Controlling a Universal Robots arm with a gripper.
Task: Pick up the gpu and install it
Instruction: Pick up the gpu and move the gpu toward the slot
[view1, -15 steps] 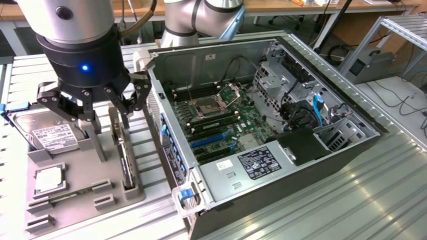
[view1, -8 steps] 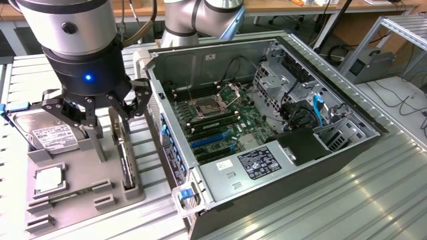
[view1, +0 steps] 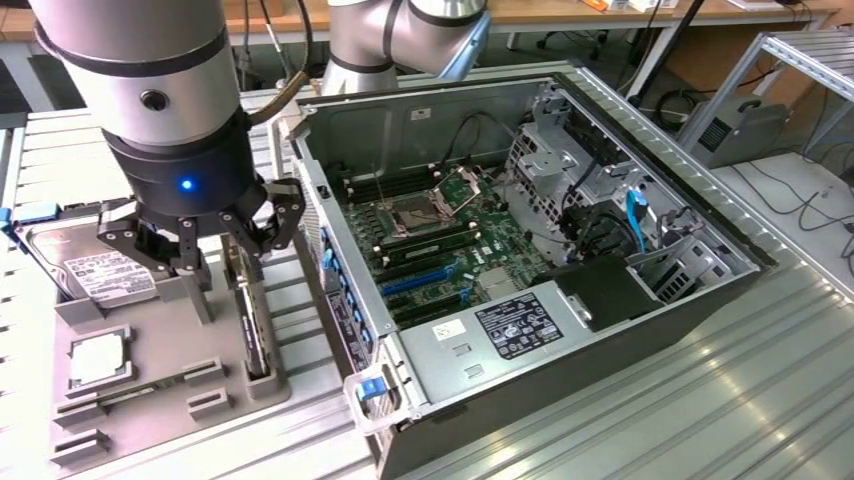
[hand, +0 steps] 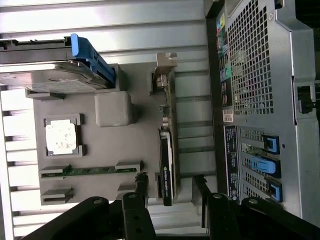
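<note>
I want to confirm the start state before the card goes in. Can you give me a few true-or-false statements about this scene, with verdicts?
1. The graphics card stands on edge in the gray tray. True.
2. The gripper is shut on the card. False: it is open above the card and holds nothing.
3. The computer case has its side open, showing the motherboard. True.
4. The tray sits at the exterior view's right of the case. False: it sits at the left.
5. A hard drive sits on the tray. True.
</note>
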